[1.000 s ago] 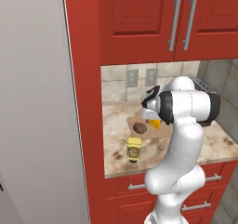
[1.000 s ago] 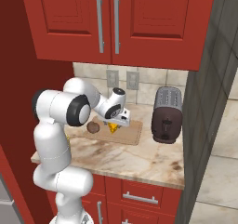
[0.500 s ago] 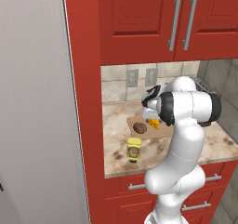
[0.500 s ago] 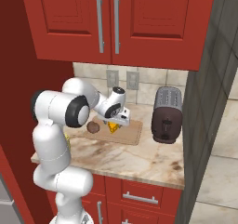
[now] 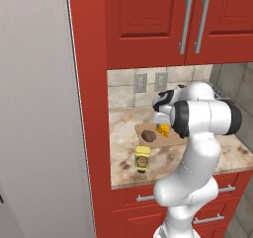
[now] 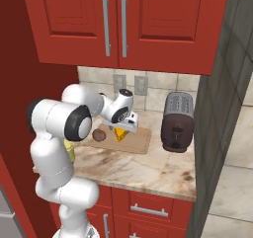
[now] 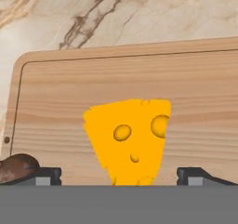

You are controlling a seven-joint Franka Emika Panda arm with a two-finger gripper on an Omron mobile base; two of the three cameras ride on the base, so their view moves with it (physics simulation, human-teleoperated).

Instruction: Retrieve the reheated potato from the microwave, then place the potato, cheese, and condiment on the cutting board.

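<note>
The yellow cheese (image 7: 130,137) wedge lies flat on the wooden cutting board (image 7: 139,74), and my gripper (image 7: 122,176) hangs just above it, open, its fingertips (image 7: 44,175) well clear on either side. The brown potato (image 7: 16,166) rests on the board beside the cheese. From the base, the potato (image 5: 147,135) and cheese (image 5: 163,131) sit side by side on the board (image 5: 174,139) under the gripper (image 5: 160,119). The yellow condiment (image 5: 142,159) bottle stands on the counter in front of the board, off it. The microwave is out of view.
A dark toaster (image 6: 177,122) stands on the marble counter (image 6: 148,170) right of the board. Red cabinets hang above, a tall red panel bounds the left, and a grey tiled wall closes the right side.
The jaws have spread wider and let go of the cheese, which stays on the board. The arm has barely moved.
</note>
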